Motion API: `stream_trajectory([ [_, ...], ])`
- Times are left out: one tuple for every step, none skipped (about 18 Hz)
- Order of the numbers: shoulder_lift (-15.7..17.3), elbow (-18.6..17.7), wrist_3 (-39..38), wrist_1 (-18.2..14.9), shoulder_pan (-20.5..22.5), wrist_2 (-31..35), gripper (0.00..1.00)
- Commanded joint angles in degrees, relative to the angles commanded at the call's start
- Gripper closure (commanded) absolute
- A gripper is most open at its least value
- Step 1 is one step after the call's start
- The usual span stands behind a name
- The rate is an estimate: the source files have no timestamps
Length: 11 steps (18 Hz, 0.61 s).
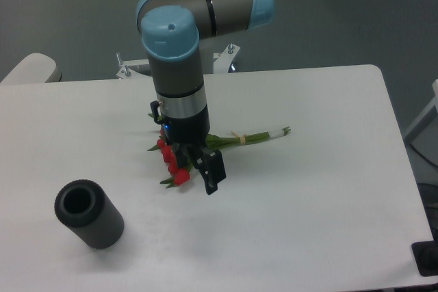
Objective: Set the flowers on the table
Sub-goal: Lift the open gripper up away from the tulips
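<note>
**Tulips lie on the counter beneath the tool**

The flowers [205,150] lie flat on the white counter [308,203], near its middle. The red buds point toward 7 o'clock and the banded green stems run out toward 3 o'clock, ending in pale tips. The arm comes down from 12 o'clock, and its tool [198,169] hangs directly over the bud end, covering part of the bunch. One dark finger [213,172] shows clearly just beside the buds at their 4 o'clock side; the tool is spread and pinching nothing. A dark grey ribbed cylinder [89,215] stands upright toward 8 o'clock, well apart from the flowers.
</note>
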Motion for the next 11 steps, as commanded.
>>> stream_trajectory([
  [-0.18, 1.59, 0.17, -1.86, 0.26, -0.09, 0.00],
  [-0.53, 2.65, 0.35, -2.05, 0.44, -0.17, 0.00],
  [-0.79, 3.44, 0.70, -1.96, 0.61, -0.26, 0.00],
  [-1.40, 4.15, 1.22, -1.70, 0.88, -0.35, 0.00],
  [-1.67, 4.94, 2.53, -1.61, 1.66, -0.44, 0.00],
  [-1.94, 5.64, 5.33, -1.96, 2.37, -0.18, 0.00],
  [-1.94, 6.17, 9.10, -2.40, 3.07, 0.09, 0.00],
  [-1.76, 6.09, 12.53, -2.40, 3.86, 0.35, 0.00],
  [-1.59, 6.09, 15.79, -2.93, 4.56, 0.35, 0.00],
  [-1.41, 6.09, 18.69, -3.80, 5.44, 0.35, 0.00],
  [-1.32, 6.17, 21.24, -4.59, 6.23, 0.26, 0.00],
])
